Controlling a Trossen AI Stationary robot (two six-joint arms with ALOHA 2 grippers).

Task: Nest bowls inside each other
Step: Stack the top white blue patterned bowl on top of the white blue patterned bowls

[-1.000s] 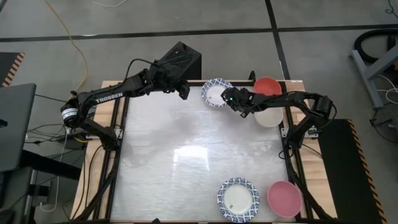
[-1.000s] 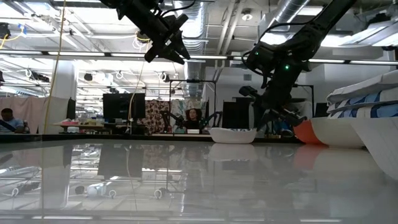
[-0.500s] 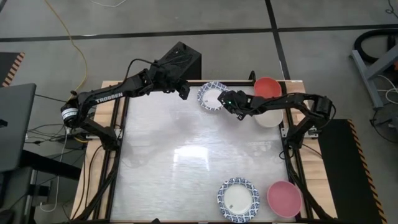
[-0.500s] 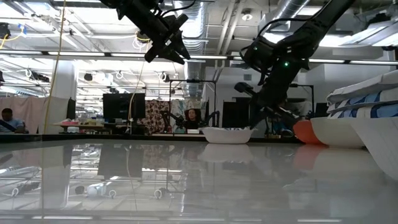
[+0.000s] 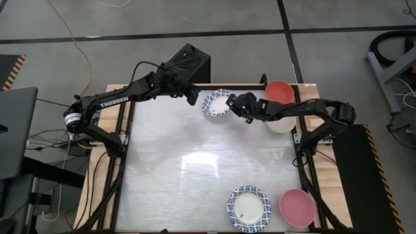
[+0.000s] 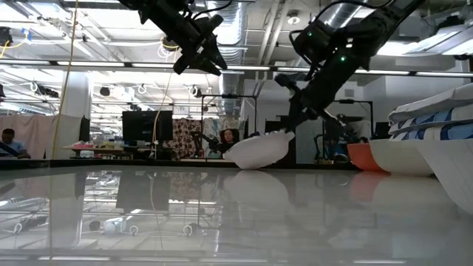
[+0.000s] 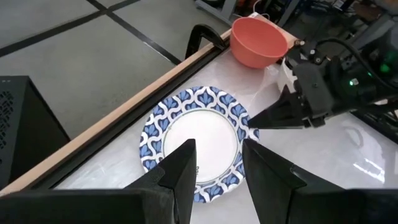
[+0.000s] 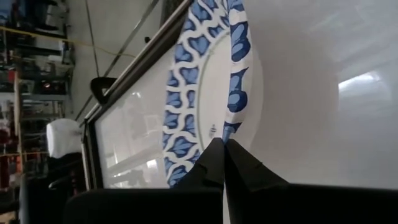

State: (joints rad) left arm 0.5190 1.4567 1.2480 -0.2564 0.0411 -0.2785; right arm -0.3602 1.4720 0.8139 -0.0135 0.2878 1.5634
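- since the right pincer [image 5: 229, 104] is clamped on the rim of a blue-patterned bowl [image 5: 215, 104] at the far edge of the desk [image 5: 195, 162], that bowl sits tipped, right side lifted, left side prob. on the surface — looks like the start of a carry to stack it.
- left pincer [image 5: 192, 98] hangs just beside that bowl, above it, fingers parted w/ nothing between; seems to be waiting.
- red bowl [image 5: 279, 90] and cream-white bowl [image 5: 281, 123] sit close together by the far right corner, under the right arm.
- blue-patterned plate [image 5: 248, 208] and pink bowl [image 5: 297, 207] are side by side at the near right, well apart from the gripped one.
- desk top is glossy pale, strong glare and reflections; wood frame round it.
- beyond: grey floor w/ dark lines, black box [image 5: 190, 60] at the far edge; low view shows a workshop w/ monitors and a seated person far back.
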